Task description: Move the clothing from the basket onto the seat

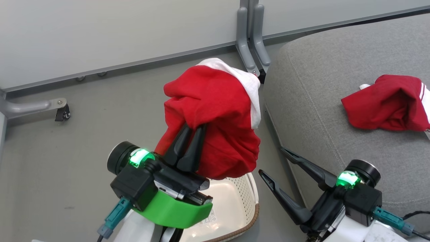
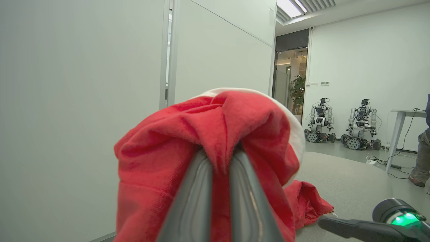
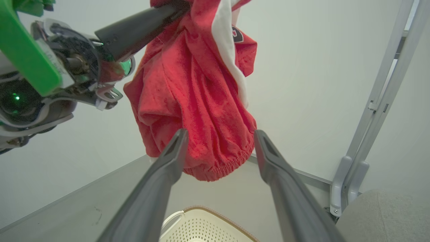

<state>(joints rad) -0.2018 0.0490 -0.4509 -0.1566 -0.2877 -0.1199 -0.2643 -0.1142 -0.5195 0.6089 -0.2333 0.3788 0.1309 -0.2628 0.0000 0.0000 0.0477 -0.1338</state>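
Clothing (image 1: 215,111) aloft in left hand (image 1: 195,126); basket (image 1: 235,198) below

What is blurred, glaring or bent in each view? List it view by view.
Head view: soft even light, the red garment sharp, the green wrist lamp glowing hard. Left wrist view: the left jaws near the lens look soft, the ceiling light blown out white. Right wrist view: the wide lens makes the grey post lean; the basket is sharp.
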